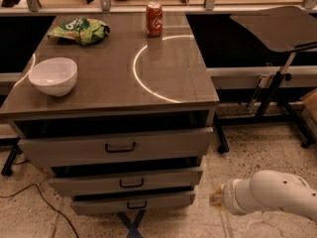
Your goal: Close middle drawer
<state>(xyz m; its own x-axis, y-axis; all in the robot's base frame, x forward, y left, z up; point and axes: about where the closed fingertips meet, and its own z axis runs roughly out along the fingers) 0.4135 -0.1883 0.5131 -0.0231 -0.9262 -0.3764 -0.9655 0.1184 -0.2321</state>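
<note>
The middle drawer (pixel 126 181), a grey-brown wood-grain drawer with a small black bar handle (pixel 131 183), sits second from the top in the drawer unit under the bench (pixel 114 90). It stands slightly out, with a dark gap above its front. Nearest the camera, the white rounded robot arm (pixel 270 197) reaches in from the lower right. Its gripper (pixel 217 198) hangs low over the speckled floor, right of the drawer fronts and apart from them; whether it is open or closed I cannot tell. The narrow bottom drawer (pixel 133 202) and the wide top drawer (pixel 119 147) also stand ajar. On the bench top a white round bowl (pixel 53 76) rests at the left; farther back stand a red soda can (pixel 154 19) and a green crumpled snack bag (pixel 79 29).
</note>
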